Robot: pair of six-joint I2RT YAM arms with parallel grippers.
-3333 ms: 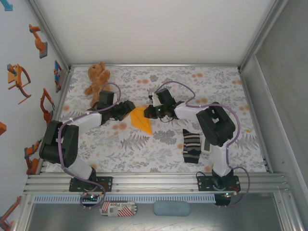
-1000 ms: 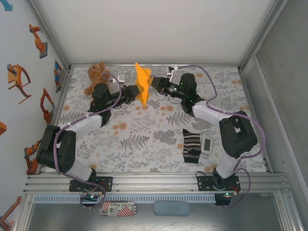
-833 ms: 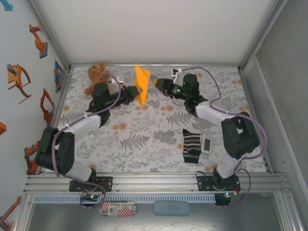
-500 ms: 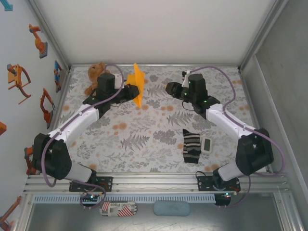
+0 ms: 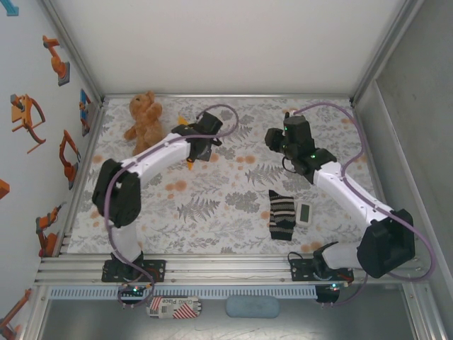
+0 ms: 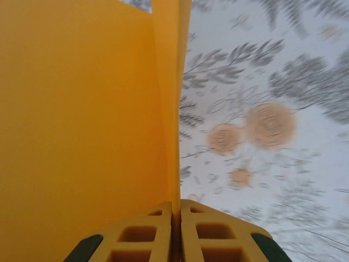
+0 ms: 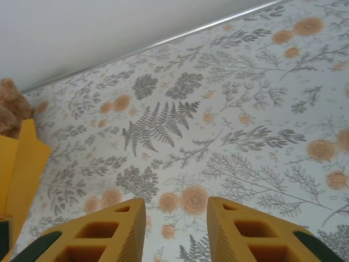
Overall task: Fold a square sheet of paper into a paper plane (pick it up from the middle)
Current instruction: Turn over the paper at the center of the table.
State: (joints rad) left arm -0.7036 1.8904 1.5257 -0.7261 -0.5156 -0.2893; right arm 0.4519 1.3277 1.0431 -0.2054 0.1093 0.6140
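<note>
The square sheet of paper is now a folded orange-yellow paper plane (image 6: 87,114). My left gripper (image 6: 176,210) is shut on its lower edge, with the fold line running away along the jaws. From above, the left gripper (image 5: 197,149) hangs over the back middle of the table. The arm hides most of the paper plane (image 5: 189,166), leaving only a yellow tip poking out on each side. My right gripper (image 5: 272,138) is off to the right of it, apart from the paper. In its wrist view the right gripper (image 7: 175,210) is open and empty above the cloth, with the paper plane (image 7: 22,164) at the left edge.
A brown teddy bear (image 5: 144,117) sits at the back left. A striped black-and-white sock (image 5: 282,216) and a small white device (image 5: 304,213) lie front right. The floral tablecloth (image 5: 212,212) covers the table, with walls at the back and sides.
The right gripper let go of the paper and drew back to the right. The left arm raised the paper a little, turning it under the arm.
</note>
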